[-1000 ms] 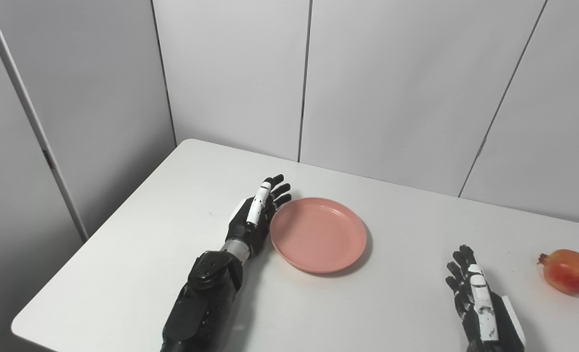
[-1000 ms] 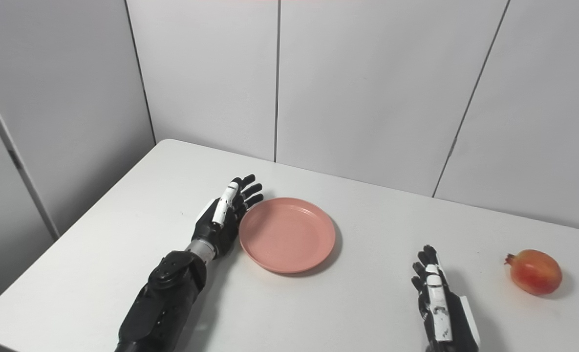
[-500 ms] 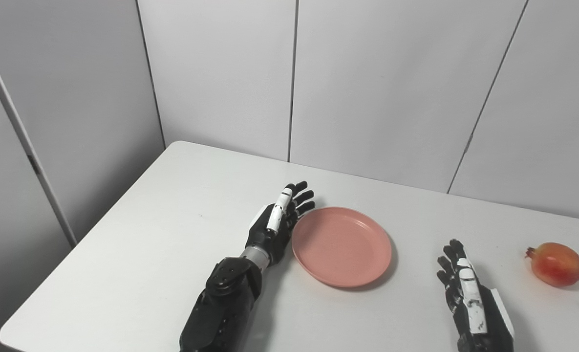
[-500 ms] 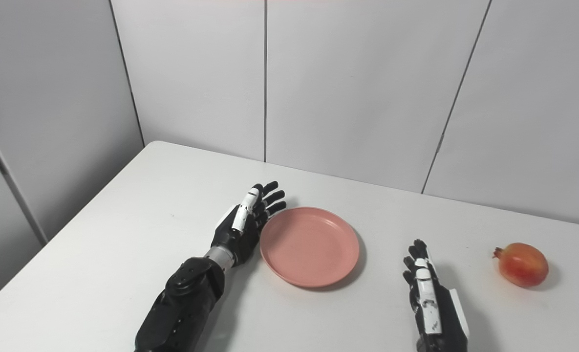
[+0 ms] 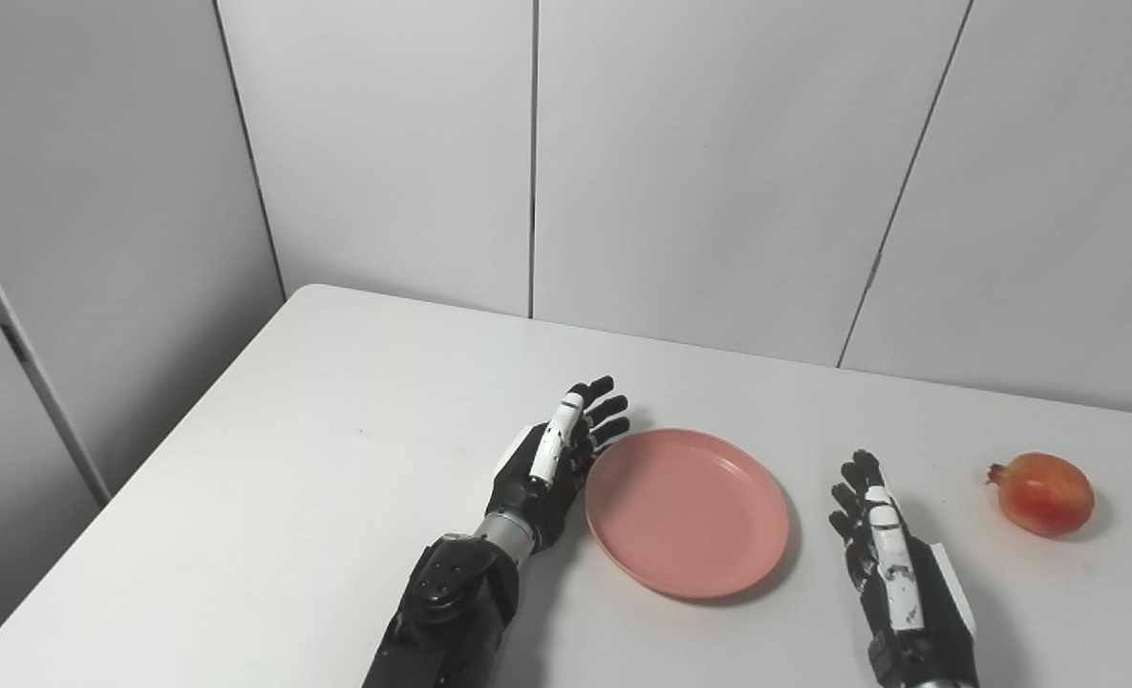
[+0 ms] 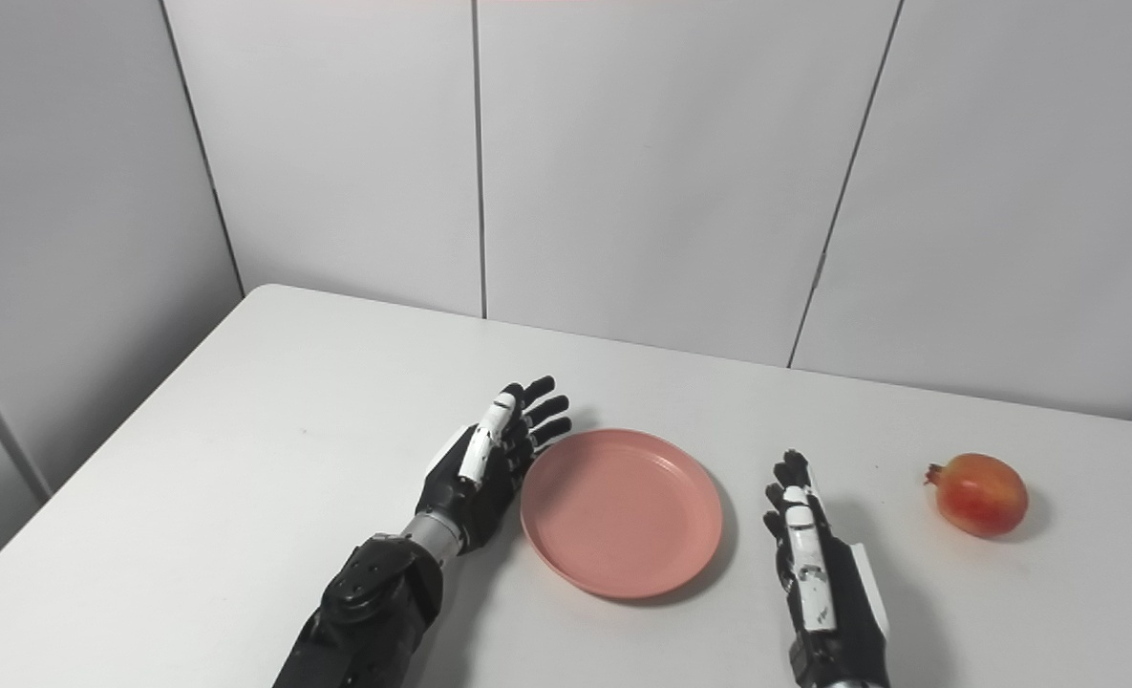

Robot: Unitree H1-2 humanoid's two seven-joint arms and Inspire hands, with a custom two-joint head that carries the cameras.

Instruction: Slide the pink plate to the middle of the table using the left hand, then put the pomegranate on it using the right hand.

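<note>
left hand [image 5: 554,462] spread, edge-on against pink plate [image 5: 687,509] rim | plate likely light, slippery; push at rim | right hand [image 5: 895,564] spread, pomegranate [image 5: 1044,493] beyond, firm, rolls

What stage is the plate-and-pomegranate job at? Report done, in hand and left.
Done: nothing looks finished yet. In hand: the left hand, open with fingers straight, lies against the left rim of the pink plate, which sits near the middle of the white table. Left: the pomegranate lies on the table off to the right, untouched; the right hand rests open between plate and fruit.
</note>
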